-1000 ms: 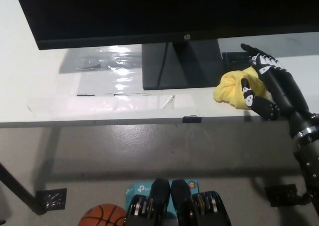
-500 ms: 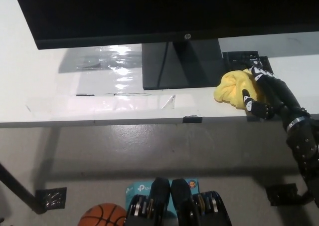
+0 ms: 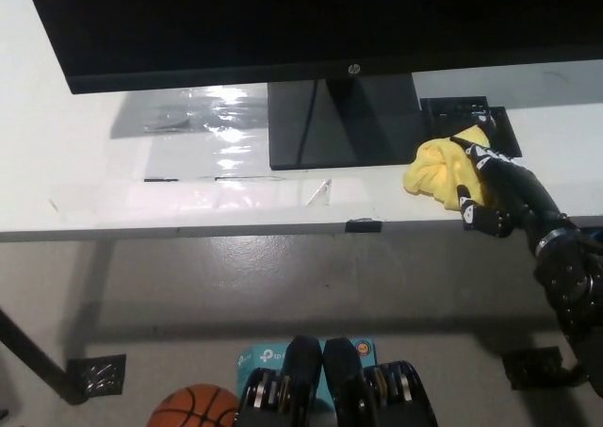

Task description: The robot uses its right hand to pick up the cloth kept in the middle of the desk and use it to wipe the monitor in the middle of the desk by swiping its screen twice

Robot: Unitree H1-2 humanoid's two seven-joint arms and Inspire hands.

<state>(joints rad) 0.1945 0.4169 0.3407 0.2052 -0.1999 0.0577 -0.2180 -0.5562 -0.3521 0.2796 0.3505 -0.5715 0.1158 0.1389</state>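
A crumpled yellow cloth [image 3: 441,172] lies on the white desk [image 3: 85,172], just right of the monitor's stand. My black right hand [image 3: 495,187] rests on the cloth's right side, fingers spread over it. The cloth still sits on the desk surface. The black monitor [image 3: 311,22] spans the top of the view, its stand base [image 3: 339,125] at the middle. My left hand is out of view.
A black flat object [image 3: 471,116] lies behind the cloth by the stand. A glossy plastic sheet [image 3: 203,116] covers the desk left of the stand. Below the desk edge are an orange basketball [image 3: 193,408] and a black bracket [image 3: 96,378].
My right hand has drawn back and down toward the desk edge, and its fingers are still spread out over the cloth.
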